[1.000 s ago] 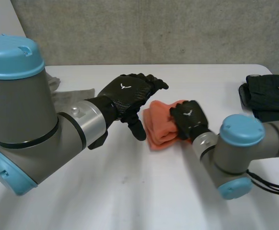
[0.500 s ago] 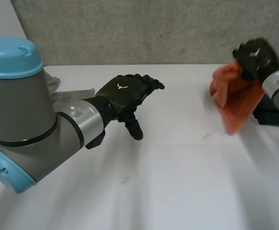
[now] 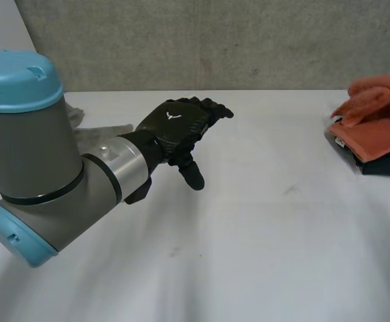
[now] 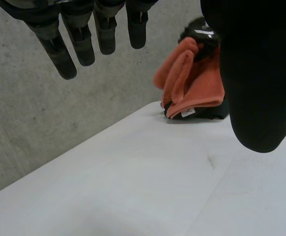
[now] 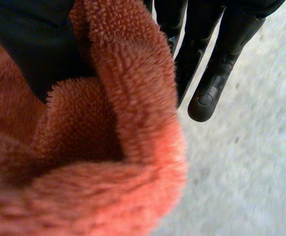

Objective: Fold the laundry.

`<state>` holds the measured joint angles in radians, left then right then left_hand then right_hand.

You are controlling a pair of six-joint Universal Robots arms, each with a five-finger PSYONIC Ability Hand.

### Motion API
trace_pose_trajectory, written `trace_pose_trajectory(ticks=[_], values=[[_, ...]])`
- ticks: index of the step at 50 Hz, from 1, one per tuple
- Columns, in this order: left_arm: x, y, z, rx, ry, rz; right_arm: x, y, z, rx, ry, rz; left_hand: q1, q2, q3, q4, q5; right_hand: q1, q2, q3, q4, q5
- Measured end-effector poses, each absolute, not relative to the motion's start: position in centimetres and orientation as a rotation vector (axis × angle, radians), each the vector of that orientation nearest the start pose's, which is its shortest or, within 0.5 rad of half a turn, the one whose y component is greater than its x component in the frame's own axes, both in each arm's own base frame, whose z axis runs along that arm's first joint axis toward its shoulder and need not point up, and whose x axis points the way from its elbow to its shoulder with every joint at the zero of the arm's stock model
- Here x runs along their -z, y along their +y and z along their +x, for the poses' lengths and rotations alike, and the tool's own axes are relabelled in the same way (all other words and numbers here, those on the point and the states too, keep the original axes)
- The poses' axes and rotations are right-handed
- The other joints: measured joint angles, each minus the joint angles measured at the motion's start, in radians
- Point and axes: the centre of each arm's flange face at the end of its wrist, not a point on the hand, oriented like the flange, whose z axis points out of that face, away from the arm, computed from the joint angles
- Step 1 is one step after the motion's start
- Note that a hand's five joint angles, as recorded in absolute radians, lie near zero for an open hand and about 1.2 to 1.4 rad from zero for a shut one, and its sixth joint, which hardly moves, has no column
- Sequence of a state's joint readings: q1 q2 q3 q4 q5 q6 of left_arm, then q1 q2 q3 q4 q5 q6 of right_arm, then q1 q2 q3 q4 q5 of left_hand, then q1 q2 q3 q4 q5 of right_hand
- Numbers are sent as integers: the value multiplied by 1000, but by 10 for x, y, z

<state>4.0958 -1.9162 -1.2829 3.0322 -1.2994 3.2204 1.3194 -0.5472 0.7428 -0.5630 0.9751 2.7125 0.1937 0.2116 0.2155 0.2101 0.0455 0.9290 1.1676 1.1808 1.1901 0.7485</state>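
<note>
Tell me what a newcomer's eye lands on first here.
The folded orange fleece cloth stands out first, lying at the white table's far right edge atop a dark garment, with the right hand pinching its raised fold. Next comes the black left hand, hovering open over the table.

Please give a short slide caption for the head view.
Left hand open over the white table; orange towel atop dark clothes.
</note>
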Motion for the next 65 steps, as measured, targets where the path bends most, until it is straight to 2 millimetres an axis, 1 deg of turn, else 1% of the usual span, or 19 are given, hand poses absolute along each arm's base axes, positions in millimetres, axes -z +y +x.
trace_pose_trajectory(ticks=[3, 7, 13, 18, 24, 27, 28, 30, 33, 38, 44, 48, 53, 55, 57, 59, 60, 63, 65], values=[[-267, -211, -341, -1578, -1843, -915, -159, -548, 28, 2660, 1814, -1020, 0, 0, 0, 0, 0, 0, 0, 0, 0, 0], [-263, -211, -342, -1568, -1852, -915, -139, -544, 9, 2630, 1867, -1081, 0, 0, 0, 0, 0, 0, 0, 0, 0, 0], [-262, -212, -343, -1569, -1851, -915, -124, -533, 3, 2552, 1868, -1159, 0, 0, 0, 0, 0, 0, 10, 0, 0, 0], [-263, -213, -343, -1574, -1846, -910, -124, -520, 6, 2478, 1814, -1238, 0, 0, 0, 0, 0, 0, 10, 7, 0, 0], [-262, -212, -344, -1572, -1845, -907, -138, -506, -8, 2451, 1792, -1282, 0, 0, 0, 0, 0, -1, -5, -8, -17, 0], [-262, -212, -344, -1571, -1845, -907, -155, -497, -19, 2459, 1806, -1276, 0, 0, 0, 0, 0, -221, -320, -330, -337, -121], [-262, -212, -344, -1571, -1845, -907, -155, -497, -19, 2459, 1806, -1276, 0, 0, 0, 0, 0, -221, -320, -330, -337, -121], [-262, -212, -344, -1571, -1845, -906, -164, -493, -24, 2465, 1845, -1237, 0, 0, 0, 0, 0, -622, -769, -773, -774, -536], [-262, -212, -344, -1569, -1845, -906, -172, -490, -29, 2462, 1934, -1149, 0, 0, 0, 0, 0, -727, -945, -964, -954, -683], [-262, -211, -344, -1565, -1846, -903, -181, -485, -35, 2438, 2067, -1026, 0, 0, 0, 0, 0, -727, -945, -965, -954, -685], [-264, -210, -342, -1564, -1845, -892, -197, -469, -56, 2333, 2307, -828, 0, 0, 0, 0, 0, -727, -945, -965, -954, -686], [-270, -209, -340, -1580, -1834, -884, -217, -455, -76, 2274, 2511, -648, 0, 0, 0, 0, 0, -727, -945, -965, -954, -686], [-278, -210, -337, -1607, -1820, -873, -251, -445, -92, 2355, 2697, -456, 0, 0, 0, 0, 0, -727, -945, -965, -954, -686], [-281, -211, -336, -1620, -1814, -867, -263, -444, -90, 2419, 2705, -422, 0, 0, 0, 0, 0, -727, -945, -965, -954, -686], [-285, -211, -334, -1636, -1811, -859, -283, -445, -75, 2533, 2651, -409, 0, 0, 0, 0, 0, -727, -945, -965, -954, -686], [-287, -212, -333, -1649, -1810, -852, -291, -446, -64, 2583, 2601, -417, -1, 0, 0, 0, 0, -727, -945, -965, -954, -686], [-291, -216, -329, -1683, -1815, -829, -305, -446, -40, 2655, 2492, -439, -2, 0, 0, 0, 0, -727, -945, -965, -954, -686], [-297, -226, -321, -1752, -1832, -777, -323, -440, 12, 2707, 2286, -486, -3, 0, 0, 0, 0, -727, -945, -965, -954, -686], [-299, -231, -316, -1783, -1842, -752, -327, -435, 32, 2701, 2218, -500, -3, -1, 0, -1, 0, -727, -945, -965, -954, -686]])
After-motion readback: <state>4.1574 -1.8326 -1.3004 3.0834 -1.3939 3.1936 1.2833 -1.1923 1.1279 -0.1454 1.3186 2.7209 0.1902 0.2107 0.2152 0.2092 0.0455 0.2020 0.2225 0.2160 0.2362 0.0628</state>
